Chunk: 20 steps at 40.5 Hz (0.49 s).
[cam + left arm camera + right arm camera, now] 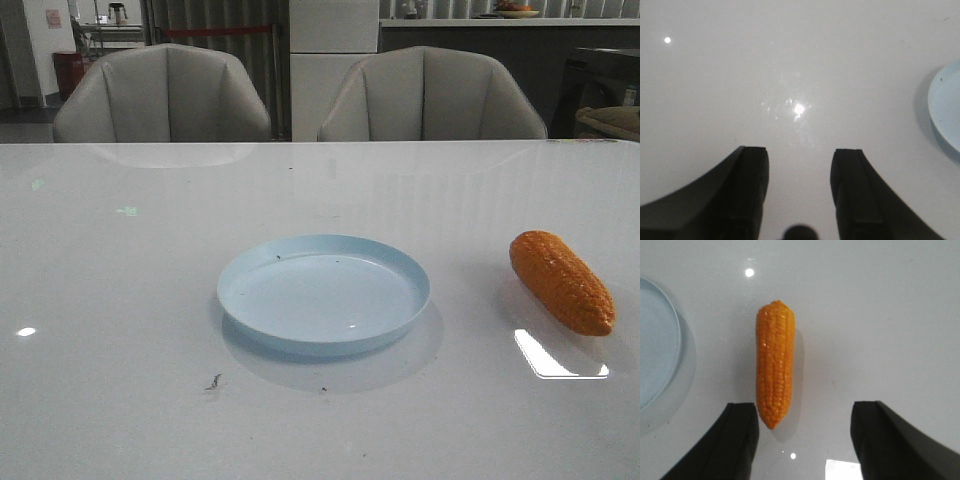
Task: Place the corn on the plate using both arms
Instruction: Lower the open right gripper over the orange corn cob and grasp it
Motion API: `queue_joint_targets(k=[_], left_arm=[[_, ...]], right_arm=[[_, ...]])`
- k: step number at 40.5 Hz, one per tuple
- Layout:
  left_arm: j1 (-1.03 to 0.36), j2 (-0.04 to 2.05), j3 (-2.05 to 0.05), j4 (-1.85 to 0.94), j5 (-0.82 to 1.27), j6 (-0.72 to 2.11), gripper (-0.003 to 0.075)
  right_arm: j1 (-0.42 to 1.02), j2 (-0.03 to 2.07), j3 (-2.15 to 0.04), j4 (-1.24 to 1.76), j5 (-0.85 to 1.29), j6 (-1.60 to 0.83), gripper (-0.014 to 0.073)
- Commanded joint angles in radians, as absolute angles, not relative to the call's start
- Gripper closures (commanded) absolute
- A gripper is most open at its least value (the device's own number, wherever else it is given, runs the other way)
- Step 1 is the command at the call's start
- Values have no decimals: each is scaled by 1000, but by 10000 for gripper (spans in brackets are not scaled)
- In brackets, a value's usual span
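The orange corn (561, 281) lies on the white table at the right, its tapered end toward the front. The pale blue plate (323, 292) sits empty in the middle of the table. Neither gripper shows in the front view. In the right wrist view my right gripper (805, 412) is open above the table, and the corn (775, 362) lies just beyond it, its tip close to one finger; the plate's rim (670, 320) shows at the edge. In the left wrist view my left gripper (799, 157) is open over bare table, with the plate's edge (945, 107) off to one side.
Two grey chairs (165, 95) (432, 95) stand behind the table's far edge. A few small dark specks (213, 382) lie on the table in front of the plate. Bright light reflections (558, 357) show on the glossy surface.
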<state>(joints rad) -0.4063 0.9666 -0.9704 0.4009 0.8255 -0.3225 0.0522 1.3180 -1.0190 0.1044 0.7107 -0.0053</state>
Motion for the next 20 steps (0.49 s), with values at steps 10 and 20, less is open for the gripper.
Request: queue_joint_targets(k=[10,20], left_arm=[[-347,813,-999,438,768,-340,407],[-347,791,-999,434,799,-340,412]], right_arm=[[102,1616,-1239,99,674,-20,80],[102,1773,-1244,127,694,-20,80]])
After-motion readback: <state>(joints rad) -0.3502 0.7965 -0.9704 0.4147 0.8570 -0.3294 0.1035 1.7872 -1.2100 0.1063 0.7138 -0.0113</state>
